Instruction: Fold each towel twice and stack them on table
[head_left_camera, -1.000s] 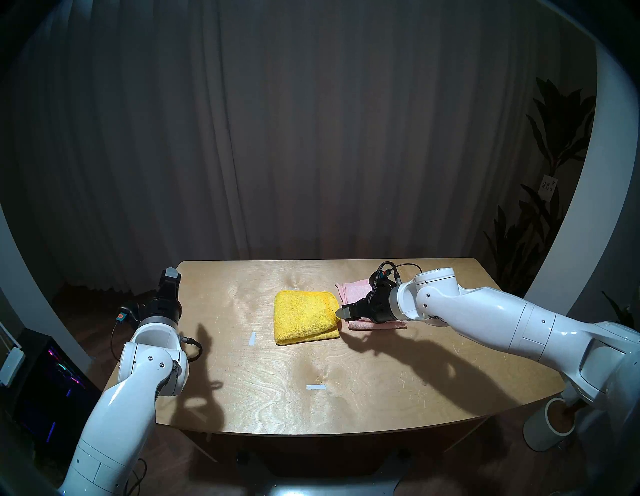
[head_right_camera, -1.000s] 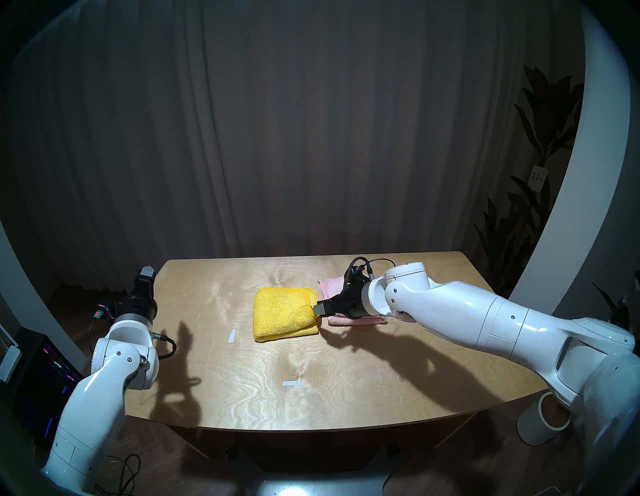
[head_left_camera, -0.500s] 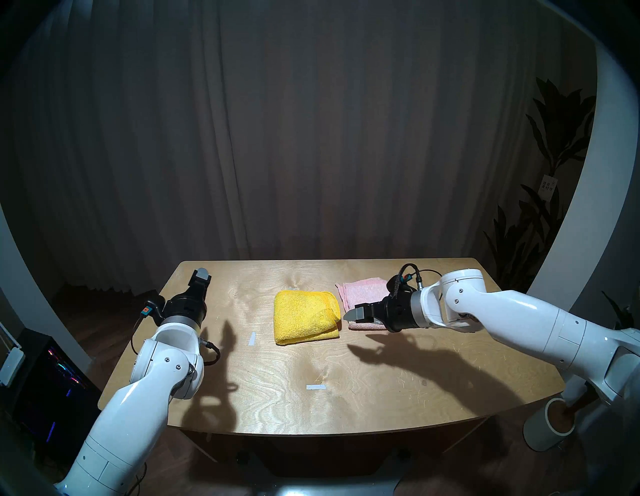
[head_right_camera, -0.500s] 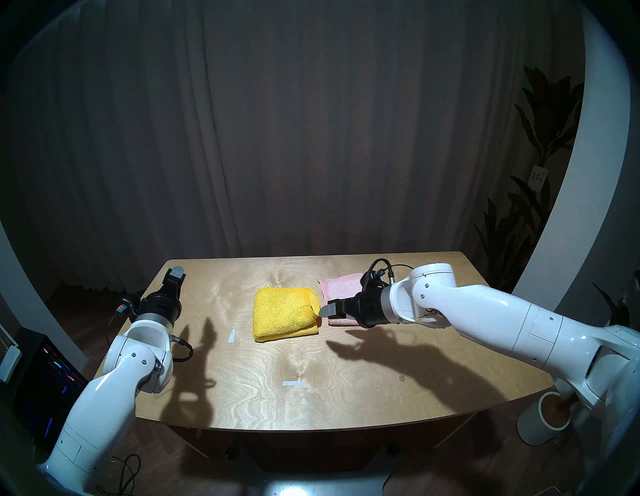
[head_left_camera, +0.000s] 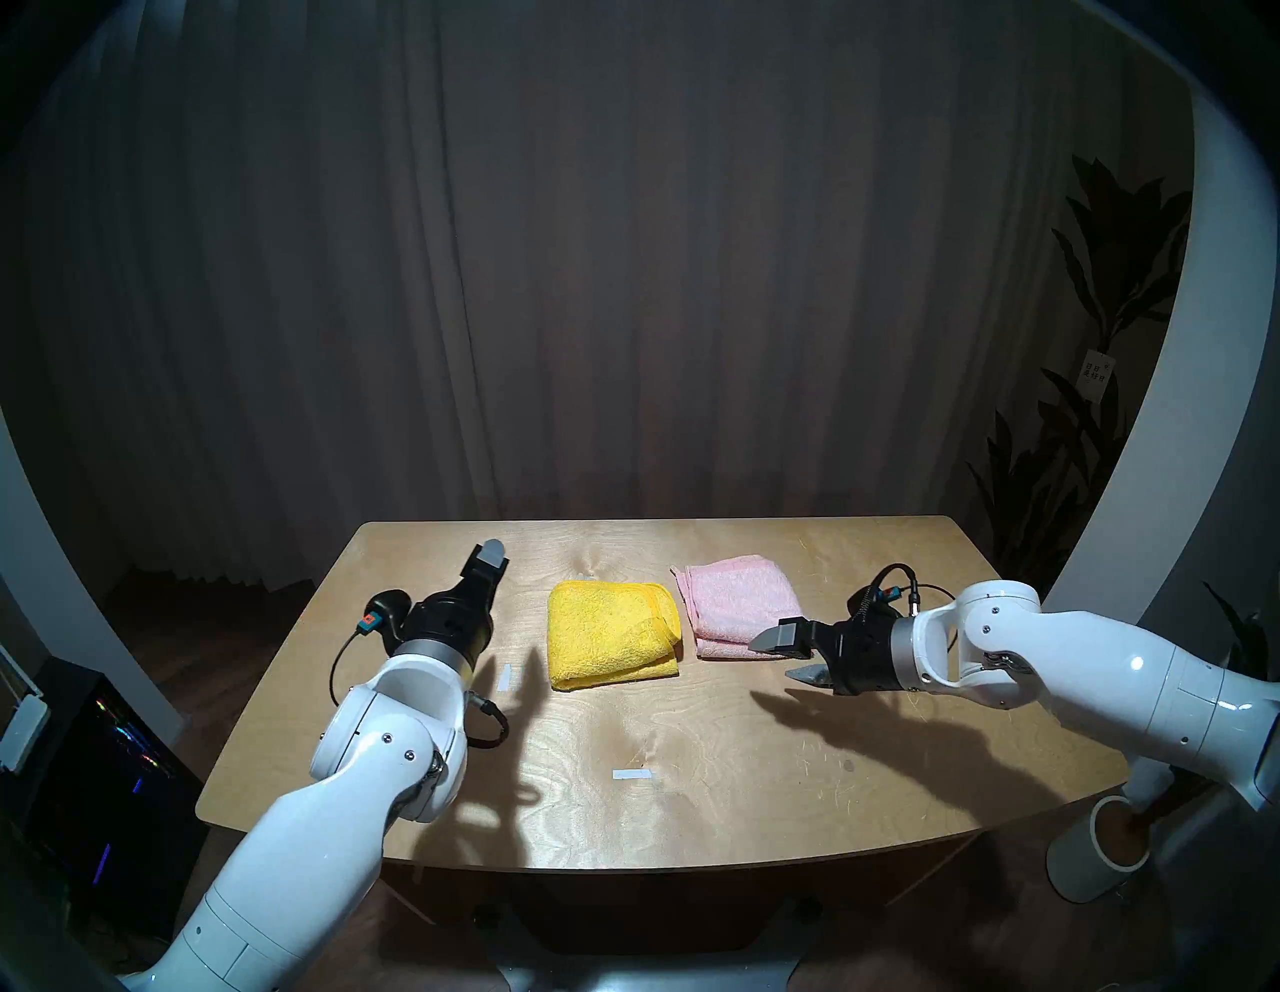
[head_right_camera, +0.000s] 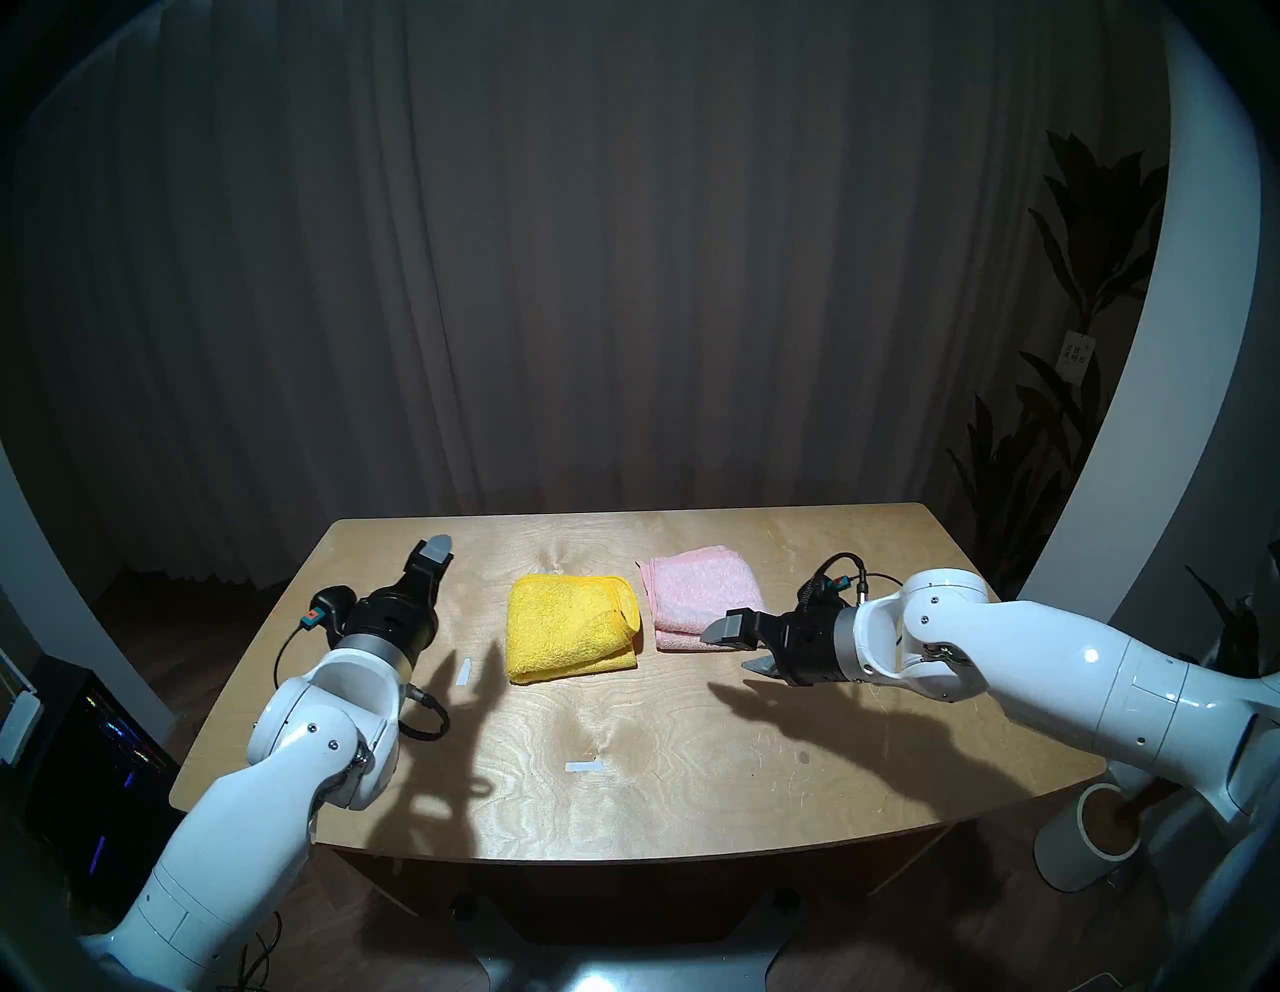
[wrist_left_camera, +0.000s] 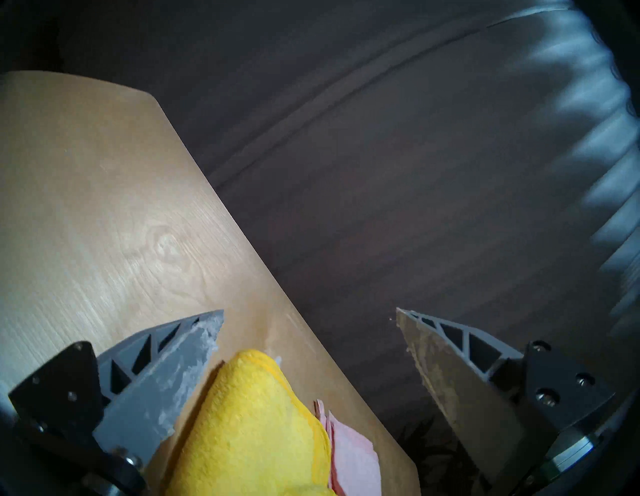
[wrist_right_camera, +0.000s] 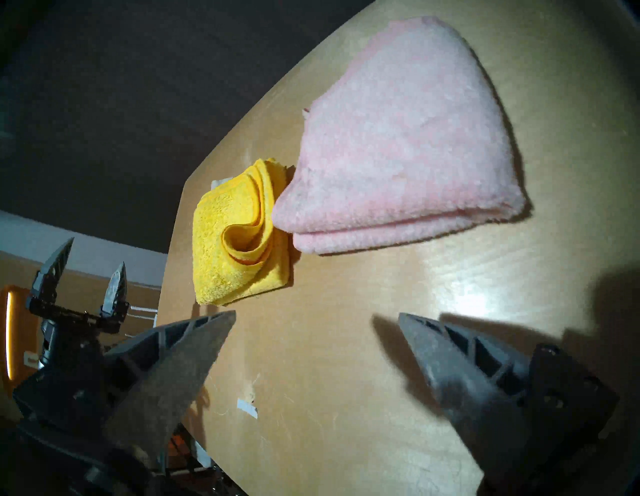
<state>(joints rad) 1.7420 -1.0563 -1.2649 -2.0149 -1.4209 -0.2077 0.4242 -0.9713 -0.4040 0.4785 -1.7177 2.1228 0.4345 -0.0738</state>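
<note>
A: Item one, yellow towel (head_left_camera: 609, 634). Location?

B: Folded, flat on the counter (head_left_camera: 692, 783), centre of the head view. Its loose layered edges face frame right, curling open at one corner.

A: Item two, pink towel (head_left_camera: 738, 609)?

B: Folded, flat on the counter, just right of the yellow one in the head view. The two lie side by side, edges very close or touching at the nearer corner; not stacked.

A: Left gripper (head_left_camera: 485, 564). State?

B: Jaws wide apart, nothing between them. It hangs above the counter at centre left of the head view, pointing toward the far edge. The yellow towel lies to its right in the frame, apart from it. In the left wrist view the yellow towel (wrist_left_camera: 249, 426) fills the bottom centre, beside the left-hand finger (wrist_left_camera: 166, 374), with a strip of the pink towel (wrist_left_camera: 349, 460) past it.

A: Right gripper (head_left_camera: 786, 654)?

B: Jaws spread wide, empty. It sits at centre right of the head view, tips pointing frame left, just off the pink towel's near right corner; whether the upper fingertip touches the cloth cannot be told. In the right wrist view the pink towel (wrist_right_camera: 401, 138) occupies the upper centre, clear of both fingers (wrist_right_camera: 173, 377), and the yellow towel (wrist_right_camera: 239, 235) lies left of it.

A: Other entries?

B: Two white tape strips (head_left_camera: 632, 774) on the counter, nearer the frame bottom than the towels.
</note>
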